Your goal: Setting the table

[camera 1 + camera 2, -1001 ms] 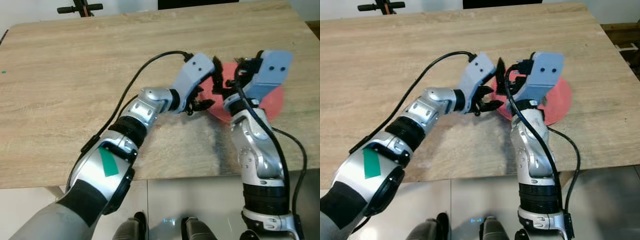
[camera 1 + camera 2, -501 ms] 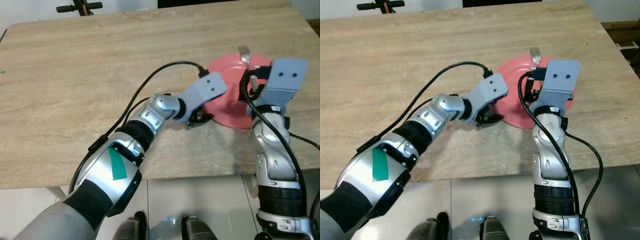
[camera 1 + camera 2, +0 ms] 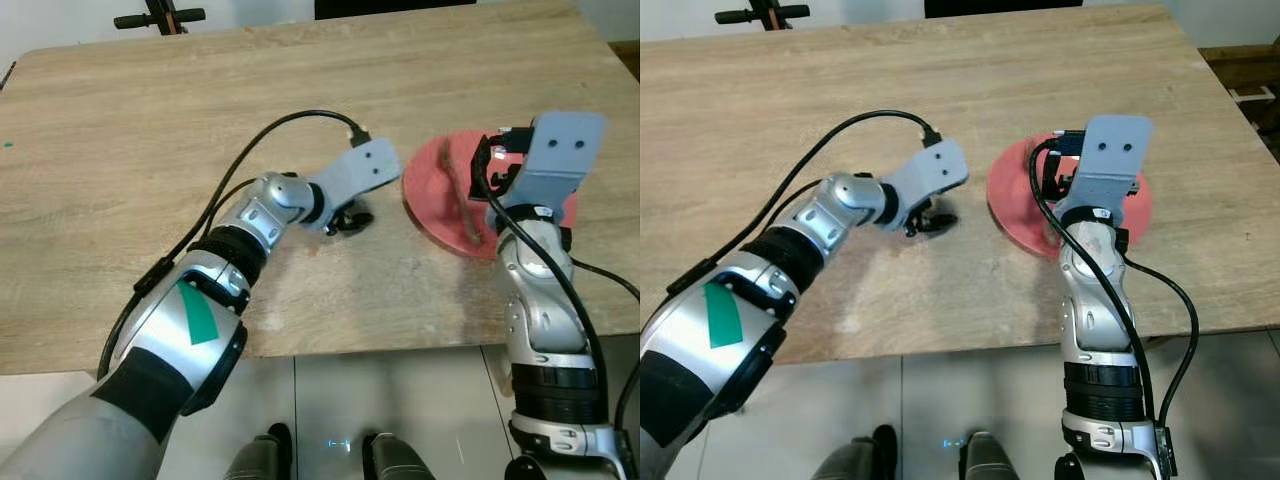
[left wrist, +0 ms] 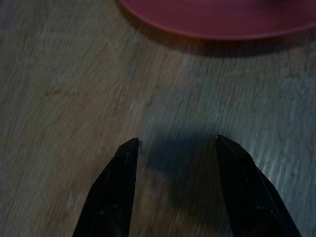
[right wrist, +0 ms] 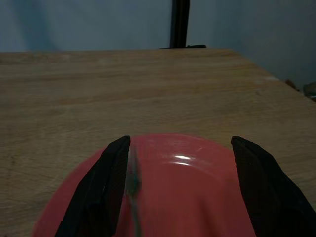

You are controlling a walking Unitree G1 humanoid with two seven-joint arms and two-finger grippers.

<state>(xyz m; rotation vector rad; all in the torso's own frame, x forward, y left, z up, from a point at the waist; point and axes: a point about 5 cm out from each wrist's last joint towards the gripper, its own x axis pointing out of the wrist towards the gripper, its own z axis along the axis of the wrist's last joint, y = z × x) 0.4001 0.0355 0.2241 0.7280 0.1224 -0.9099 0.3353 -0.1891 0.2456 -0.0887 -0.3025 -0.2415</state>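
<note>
So far only a red plate [image 3: 440,185] w/ a utensil [image 3: 462,195] lying across it is set on the table [image 3: 150,130], just ahead of the right gripper [image 5: 177,190], fingers spread, nothing held. Left gripper [image 4: 177,165] also open & empty, low over bare wood just short of the plate rim; rest of the setting looks undone.

One red plate [image 3: 440,190] sat on the single wooden desk [image 3: 150,150], with one utensil [image 3: 462,195], blurred, lying across it. Two silver robot arms reached over the desk, each ending in one gripper, left [image 4: 175,148] and right [image 5: 180,148], each with two black fingers.
</note>
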